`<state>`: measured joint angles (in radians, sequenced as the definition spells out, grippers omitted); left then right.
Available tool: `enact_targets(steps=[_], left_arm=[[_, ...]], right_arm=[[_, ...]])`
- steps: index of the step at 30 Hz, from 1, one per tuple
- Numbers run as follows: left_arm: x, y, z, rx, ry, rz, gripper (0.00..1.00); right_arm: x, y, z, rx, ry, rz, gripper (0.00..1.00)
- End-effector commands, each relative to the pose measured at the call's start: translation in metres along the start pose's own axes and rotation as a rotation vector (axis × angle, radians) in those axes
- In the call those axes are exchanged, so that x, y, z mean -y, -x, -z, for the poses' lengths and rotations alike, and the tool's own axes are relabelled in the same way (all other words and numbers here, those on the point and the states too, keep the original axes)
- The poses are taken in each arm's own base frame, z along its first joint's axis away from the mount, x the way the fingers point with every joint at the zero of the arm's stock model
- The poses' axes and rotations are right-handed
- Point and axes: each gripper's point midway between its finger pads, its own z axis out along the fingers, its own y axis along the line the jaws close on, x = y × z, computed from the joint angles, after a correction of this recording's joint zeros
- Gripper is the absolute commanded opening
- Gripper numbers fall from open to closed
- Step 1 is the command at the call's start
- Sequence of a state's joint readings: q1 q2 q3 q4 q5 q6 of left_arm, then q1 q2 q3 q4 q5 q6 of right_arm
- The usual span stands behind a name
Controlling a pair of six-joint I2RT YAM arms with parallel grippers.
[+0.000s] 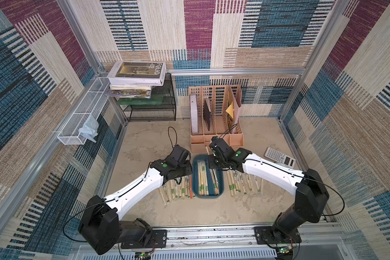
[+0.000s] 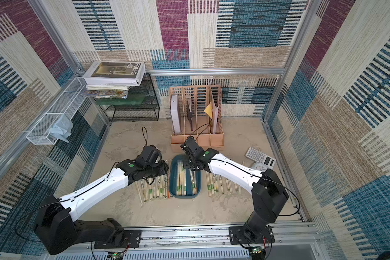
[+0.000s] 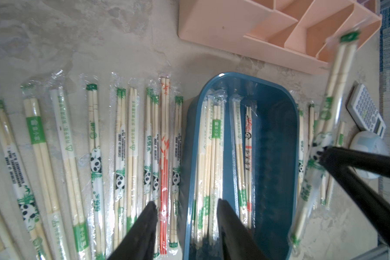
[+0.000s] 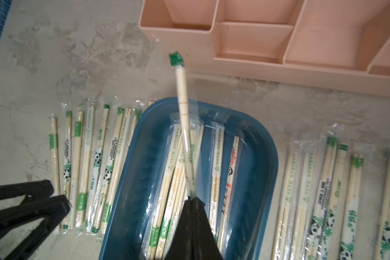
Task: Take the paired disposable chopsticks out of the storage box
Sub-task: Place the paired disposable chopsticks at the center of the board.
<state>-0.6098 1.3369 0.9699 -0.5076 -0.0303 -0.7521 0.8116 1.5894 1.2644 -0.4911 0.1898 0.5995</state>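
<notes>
In both top views the shallow teal plastic storage box (image 1: 208,195), round-cornered, lies between the two claws. Paired disposable chopsticks (image 1: 202,177) lie in it and in rows on the table (image 1: 144,139) beside each claw. The peach slotted organizer (image 1: 216,139) stands just beyond the right claw (image 1: 212,166).

Left wrist view: the left claw (image 3: 187,202) stands half open and empty, straddling the box's rim. Pale bamboo pairs in crinkled clear wrappers lie under it.

Right wrist view: the right claw is pinched tight on one held pair (image 4: 181,90), green-capped, tilting up over the box.
</notes>
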Motion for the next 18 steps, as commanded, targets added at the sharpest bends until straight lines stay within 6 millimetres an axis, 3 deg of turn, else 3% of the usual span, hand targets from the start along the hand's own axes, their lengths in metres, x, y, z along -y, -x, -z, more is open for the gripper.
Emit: enact_targets(steps=[1, 5, 10, 18], left_arm=[[0.005, 0.005, 0.002, 0.017, -0.011, 0.0, 0.46], [0.007, 0.005, 0.004, 0.023, -0.017, -0.001, 0.47], [0.012, 0.005, 0.005, 0.023, -0.023, -0.006, 0.46], [0.017, 0.003, 0.004, 0.021, -0.024, -0.015, 0.46]], right_arm=[[0.017, 0.001, 0.013, 0.012, -0.041, -0.021, 0.01], [0.047, -0.006, 0.023, 0.022, -0.077, -0.06, 0.02], [0.078, -0.031, 0.015, -0.015, -0.129, -0.094, 0.03], [0.084, -0.071, -0.019, -0.113, -0.141, -0.1, 0.03]])
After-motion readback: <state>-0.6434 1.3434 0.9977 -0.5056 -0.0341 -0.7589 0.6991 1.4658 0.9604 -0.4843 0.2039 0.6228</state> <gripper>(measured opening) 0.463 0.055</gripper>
